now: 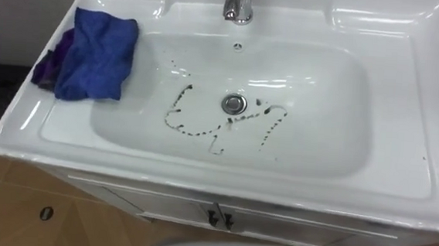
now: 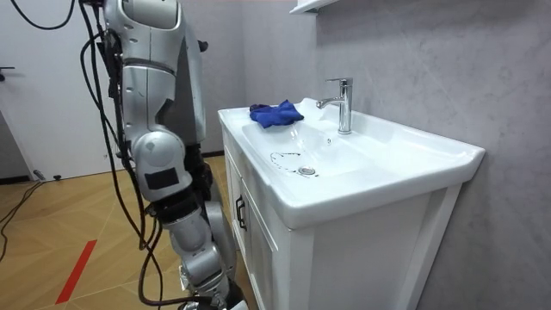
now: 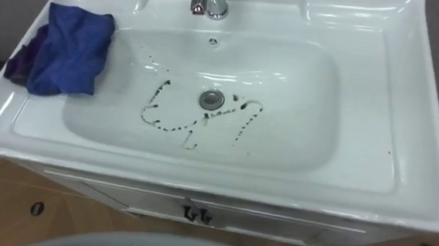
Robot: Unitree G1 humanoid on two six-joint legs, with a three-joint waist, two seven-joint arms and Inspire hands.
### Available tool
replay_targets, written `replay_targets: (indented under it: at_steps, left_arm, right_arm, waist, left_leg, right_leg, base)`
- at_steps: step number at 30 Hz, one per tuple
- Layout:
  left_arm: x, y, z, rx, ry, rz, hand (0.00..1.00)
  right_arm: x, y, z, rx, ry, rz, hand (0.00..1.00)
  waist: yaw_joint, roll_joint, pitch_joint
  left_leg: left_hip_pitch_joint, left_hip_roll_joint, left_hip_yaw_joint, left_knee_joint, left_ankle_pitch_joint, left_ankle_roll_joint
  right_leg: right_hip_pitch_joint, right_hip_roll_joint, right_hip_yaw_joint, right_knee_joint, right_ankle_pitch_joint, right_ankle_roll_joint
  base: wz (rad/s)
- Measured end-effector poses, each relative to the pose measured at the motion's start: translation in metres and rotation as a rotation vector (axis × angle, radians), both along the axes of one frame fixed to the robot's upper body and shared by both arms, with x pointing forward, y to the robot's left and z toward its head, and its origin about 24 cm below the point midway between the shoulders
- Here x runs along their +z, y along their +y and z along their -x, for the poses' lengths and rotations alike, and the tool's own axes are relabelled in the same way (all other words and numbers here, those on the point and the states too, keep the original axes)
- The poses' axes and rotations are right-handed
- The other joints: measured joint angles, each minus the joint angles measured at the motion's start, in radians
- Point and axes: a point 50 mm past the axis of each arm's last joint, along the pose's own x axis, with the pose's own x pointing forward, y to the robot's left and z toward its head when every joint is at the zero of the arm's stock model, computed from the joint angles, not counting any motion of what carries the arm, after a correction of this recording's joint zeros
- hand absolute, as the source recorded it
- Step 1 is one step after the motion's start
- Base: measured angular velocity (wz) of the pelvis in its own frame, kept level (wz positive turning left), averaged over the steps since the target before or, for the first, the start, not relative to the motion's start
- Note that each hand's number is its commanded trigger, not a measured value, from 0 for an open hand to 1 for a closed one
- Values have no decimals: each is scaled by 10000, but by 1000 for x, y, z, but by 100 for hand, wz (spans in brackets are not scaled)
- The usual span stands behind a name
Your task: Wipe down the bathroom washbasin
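Note:
A white basin (image 1: 341,159) (image 3: 311,145) (image 2: 284,185) sits right below me, with dark squiggly marks (image 1: 203,130) (image 3: 177,124) drawn around its metal drain (image 1: 234,103) (image 3: 211,99). A crumpled blue cloth (image 1: 96,56) (image 3: 69,50) (image 2: 275,113) lies on the basin's left rim, partly hanging over the bowl's edge. In the room view I stand upright close to the front of the basin cabinet.
A chrome tap (image 1: 239,4) (image 3: 209,0) (image 2: 343,103) rises at the back middle of the basin. White cabinet doors with dark handles (image 1: 219,217) (image 3: 195,214) are below the front rim. Grey wall (image 2: 413,60) is behind; wooden floor (image 2: 60,232) lies to the room view's left.

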Motion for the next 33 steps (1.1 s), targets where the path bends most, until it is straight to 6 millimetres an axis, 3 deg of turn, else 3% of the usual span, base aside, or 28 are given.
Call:
replay_targets:
  at_steps: [8, 13, 18, 21, 24, 31, 33]
  left_arm:
    - [-27, -30, -31, -2136, 2172, 149, 0]
    - [-45, -48, -40, -2981, 2889, 606, 0]
    - [-50, -58, -46, -3453, 3212, 508, 0]
    - [-53, -65, -51, -3822, 3456, 466, 0]
    - [-53, -73, -60, -4224, 3398, 408, 0]
    - [-54, -90, -77, -5109, 3768, 119, 0]
    - [-55, -92, -78, -5249, 3850, 141, 0]
  right_arm:
    - [-4, 6, 3, -71, 309, -222, 0]
    - [-8, 16, 5, -28, 553, -554, 0]
    - [-9, 16, 6, -139, 669, -628, 0]
    - [-9, 17, 2, -24, 654, -708, 0]
    - [-10, 19, -2, 276, 697, -766, 0]
    - [-12, 25, -5, 695, 868, -877, 0]
    - [-14, 28, -5, 694, 878, -961, 0]
  waist:
    - [-296, 53, 14]
    - [-624, 67, 29]
    - [-897, 54, 26]
    - [-1121, 8, 90]
    - [-1254, -45, 102]
    - [-1309, -273, 87]
    - [-1328, -321, 50]
  left_leg:
    - [209, 8, 62, -19, -1, 0]
    - [210, 9, 72, -84, -1, 1]
    - [202, 12, 76, -111, -1, 1]
    - [197, 46, 190, -117, -1, 0]
    - [219, 79, 308, -117, -1, 0]
    - [277, 146, 544, -119, -1, 0]
    - [305, 170, 556, -119, -2, -1]
  right_leg:
    - [110, 31, 277, -4, 10, 4]
    - [69, 48, 299, -8, 33, 11]
    - [-5, 70, 435, -11, 47, 8]
    - [-43, 100, 524, -7, 56, -7]
    - [-72, 136, 702, -5, 70, -29]
    - [-135, 219, 1041, -6, 161, -72]
    - [-123, 248, 1080, -28, 181, -91]
  base:
    - [-7]
    - [-1]
    - [-6]
    - [-7]
    - [-14]
    - [-14]
    - [-9]
